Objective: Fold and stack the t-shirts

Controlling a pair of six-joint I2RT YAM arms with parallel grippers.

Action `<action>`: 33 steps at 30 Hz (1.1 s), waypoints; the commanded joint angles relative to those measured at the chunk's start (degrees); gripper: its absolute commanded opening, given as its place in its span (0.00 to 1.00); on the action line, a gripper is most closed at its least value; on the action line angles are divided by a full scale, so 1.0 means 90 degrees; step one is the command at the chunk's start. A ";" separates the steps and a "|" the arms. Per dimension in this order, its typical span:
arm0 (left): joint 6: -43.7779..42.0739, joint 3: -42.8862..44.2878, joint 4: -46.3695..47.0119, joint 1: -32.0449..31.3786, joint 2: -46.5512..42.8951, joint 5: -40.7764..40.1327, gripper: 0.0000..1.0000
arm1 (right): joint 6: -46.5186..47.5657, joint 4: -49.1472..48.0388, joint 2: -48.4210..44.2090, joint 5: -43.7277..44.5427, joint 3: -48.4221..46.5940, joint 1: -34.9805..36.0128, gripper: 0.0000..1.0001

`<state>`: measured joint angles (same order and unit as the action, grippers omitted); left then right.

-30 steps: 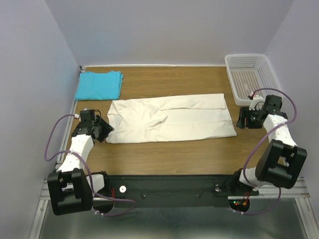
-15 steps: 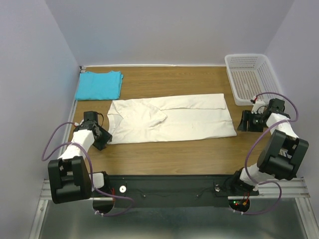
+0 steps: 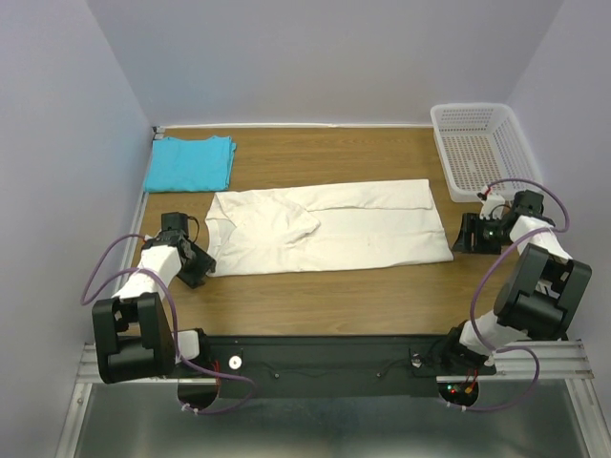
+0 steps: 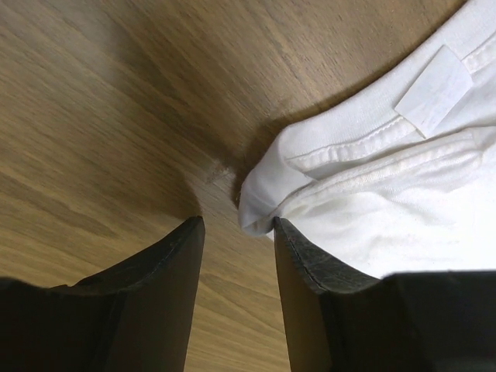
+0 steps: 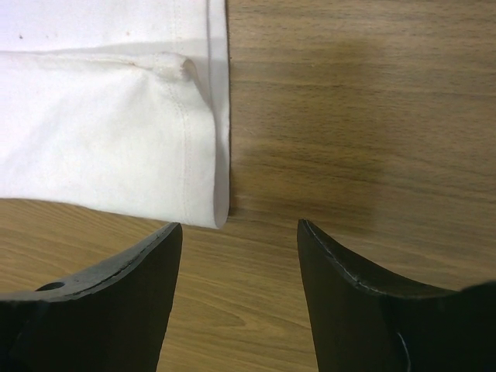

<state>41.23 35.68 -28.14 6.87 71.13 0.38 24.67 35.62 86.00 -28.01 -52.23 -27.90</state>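
Note:
The cream-white t-shirt (image 3: pixel 329 227) lies flat across the table's middle, folded lengthwise into a long band. The turquoise t-shirt (image 3: pixel 194 162) lies folded at the back left corner. My left gripper (image 3: pixel 198 265) is open, low at the cream shirt's near left corner. In the left wrist view that corner (image 4: pixel 263 203) sits just ahead of my open gripper (image 4: pixel 236 229), touching the right fingertip, with bare wood between the jaws. My right gripper (image 3: pixel 462 236) is open beside the shirt's right edge. In the right wrist view the shirt's corner (image 5: pixel 116 132) lies ahead-left of my gripper (image 5: pixel 239 229).
A white plastic mesh basket (image 3: pixel 449 143) stands at the back right, just behind my right gripper. The walls close in the table on the left, back and right. The black rail (image 3: pixel 325 348) runs along the near edge.
My left gripper has moved slightly nearer and lower to the shirt's near left corner. My right gripper has dropped and edged left toward the shirt's right edge. The shirts have not moved.

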 commanded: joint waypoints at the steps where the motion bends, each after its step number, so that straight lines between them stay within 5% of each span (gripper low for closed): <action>1: -0.0080 0.0118 0.0235 0.0027 0.0065 0.0124 0.51 | 0.0267 0.0173 0.0132 -0.0480 -0.0007 -0.0084 0.67; 26: -0.0216 0.0049 0.0422 0.0027 -0.0238 0.0358 0.24 | 0.0950 0.0779 0.1372 -0.1214 -0.0330 0.0014 0.50; 33: -0.0245 0.0039 0.0461 0.0018 -0.0296 0.0426 0.15 | 0.1136 0.1062 0.1510 -0.1175 -0.0447 0.0034 0.25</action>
<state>39.83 35.68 -24.64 6.87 70.32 3.68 32.71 41.85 98.67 -38.94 -55.81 -28.16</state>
